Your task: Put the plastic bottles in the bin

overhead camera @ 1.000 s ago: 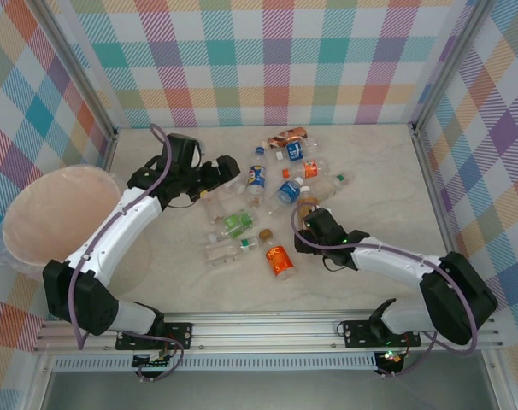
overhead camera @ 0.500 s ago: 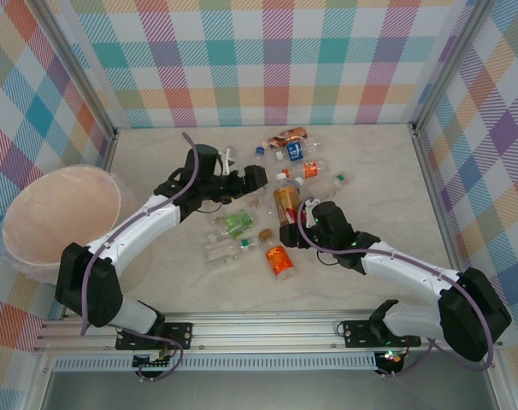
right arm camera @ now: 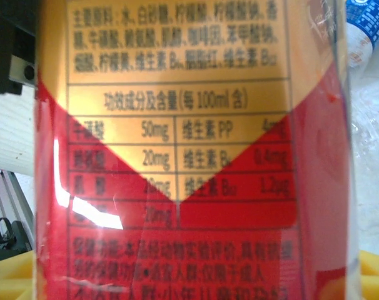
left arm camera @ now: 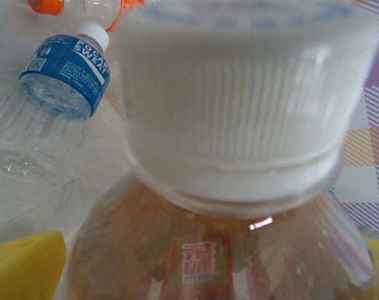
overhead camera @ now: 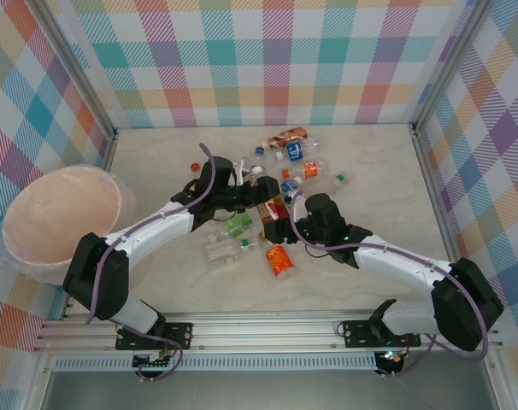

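Marble tabletop (overhead camera: 396, 188) strewn with bottles (overhead camera: 295, 151); right tool (overhead camera: 280, 225) pinches a red-labelled bottle (right arm camera: 177, 156), left tool (overhead camera: 256, 198) spread around its cap (left arm camera: 239, 106).

1. The table (overhead camera: 379, 213) has a pale top that looks like marble.
2. Small bottles (overhead camera: 295, 151) lie scattered on its middle and far part.
3. An orange-labelled bottle (overhead camera: 279, 261) lies nearer.
4. A red cap (overhead camera: 195, 165) lies alone.
5. The bin (overhead camera: 58, 222) stands at the left edge.

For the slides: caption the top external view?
Right gripper holds a red-and-gold-labelled clear plastic bottle mid-table, open left gripper at its cap; large round pale pink-white plastic bin stands left.
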`<state>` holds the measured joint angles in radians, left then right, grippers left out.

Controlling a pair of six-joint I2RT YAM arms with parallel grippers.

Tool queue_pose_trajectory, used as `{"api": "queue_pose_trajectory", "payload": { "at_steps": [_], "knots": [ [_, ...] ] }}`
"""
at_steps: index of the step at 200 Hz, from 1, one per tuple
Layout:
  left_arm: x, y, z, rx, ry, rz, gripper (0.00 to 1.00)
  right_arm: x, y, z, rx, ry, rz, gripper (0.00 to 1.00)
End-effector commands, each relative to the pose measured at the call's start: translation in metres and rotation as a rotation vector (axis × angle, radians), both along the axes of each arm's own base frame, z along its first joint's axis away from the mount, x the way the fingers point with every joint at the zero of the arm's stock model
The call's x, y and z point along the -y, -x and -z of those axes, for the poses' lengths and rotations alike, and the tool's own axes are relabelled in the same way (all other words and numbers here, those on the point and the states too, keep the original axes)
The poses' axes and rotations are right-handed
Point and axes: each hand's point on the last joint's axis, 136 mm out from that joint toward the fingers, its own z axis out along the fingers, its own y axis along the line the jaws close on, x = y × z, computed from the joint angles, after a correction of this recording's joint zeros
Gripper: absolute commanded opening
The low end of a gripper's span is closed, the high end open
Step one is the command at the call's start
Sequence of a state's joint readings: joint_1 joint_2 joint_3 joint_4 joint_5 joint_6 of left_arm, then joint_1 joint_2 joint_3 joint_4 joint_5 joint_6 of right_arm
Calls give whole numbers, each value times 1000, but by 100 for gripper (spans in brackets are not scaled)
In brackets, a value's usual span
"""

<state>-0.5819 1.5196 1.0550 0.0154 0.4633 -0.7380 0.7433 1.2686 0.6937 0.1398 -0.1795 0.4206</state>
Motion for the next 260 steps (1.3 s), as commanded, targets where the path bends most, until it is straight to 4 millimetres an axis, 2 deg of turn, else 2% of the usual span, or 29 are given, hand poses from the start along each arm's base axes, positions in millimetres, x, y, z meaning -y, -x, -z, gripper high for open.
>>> {"api": "queue_pose_trajectory", "payload": {
  "at_steps": [1,31,49,77,109,130,146,170,206,226,238,260],
  "knots": [
    [9,0,-3,8,27,17,98,-16,-5,-28,96,-53,-57,45],
    [10,0,4,-22,15,22,77,-21,-4,-34,128,-52,-84,47],
    [9,-2,4,-24,12,9,69,-21,-4,-34,136,-45,-89,49],
    [11,-2,1,-22,20,16,64,-19,-2,-32,136,-34,-95,53],
    [4,-7,-1,-1,8,-33,63,-19,0,-30,126,-24,-105,64],
    [1,-10,-7,24,8,-55,62,-17,1,-29,119,-20,-99,74],
    [-6,-14,-12,39,-6,-89,60,-18,4,-37,127,-29,-115,84],
    [-24,-24,-26,89,-47,-161,59,-11,2,-50,171,-24,-90,100],
    [-64,-30,-63,216,-192,-290,58,10,-5,-70,287,-52,22,100],
    [-98,-30,-83,274,-278,-416,56,24,-10,-79,326,-68,104,100],
    [-117,-26,-92,296,-340,-475,56,34,-14,-82,341,-66,165,100],
    [-144,-18,-113,357,-412,-545,56,56,-24,-74,342,-34,303,100]
  ]
}}
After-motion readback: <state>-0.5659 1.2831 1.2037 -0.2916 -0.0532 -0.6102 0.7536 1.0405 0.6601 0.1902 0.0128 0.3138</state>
